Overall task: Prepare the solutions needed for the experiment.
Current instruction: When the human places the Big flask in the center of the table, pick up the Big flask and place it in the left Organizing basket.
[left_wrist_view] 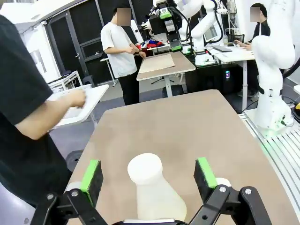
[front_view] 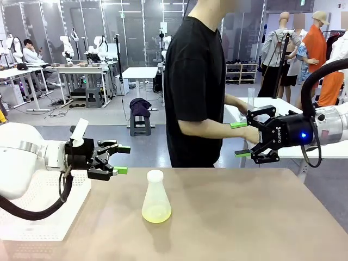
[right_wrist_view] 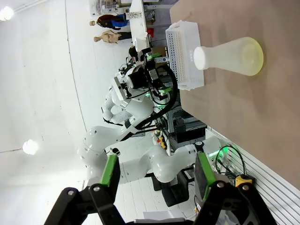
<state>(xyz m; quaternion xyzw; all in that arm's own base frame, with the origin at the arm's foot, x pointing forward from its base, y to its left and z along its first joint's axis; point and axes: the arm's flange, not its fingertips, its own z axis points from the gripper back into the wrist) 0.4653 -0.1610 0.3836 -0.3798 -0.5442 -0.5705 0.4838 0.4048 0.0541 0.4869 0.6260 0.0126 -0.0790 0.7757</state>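
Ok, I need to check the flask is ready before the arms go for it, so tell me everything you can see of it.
The conical flask looks like translucent white plastic: a wide base, sloping sides and a narrow white neck. A small amount of pale yellow-green liquid tints the base. It stands upright on the tan table, a little left of the middle, and nothing touches it. The left gripper hangs open beside it, above the table edge; in the left wrist view the neck lies between, but beyond, its green-padded fingers.

White glossy arms, black grippers with bright green pads, black cable looping under the left one, blue light glowing on the right gripper. Black tee on the person.
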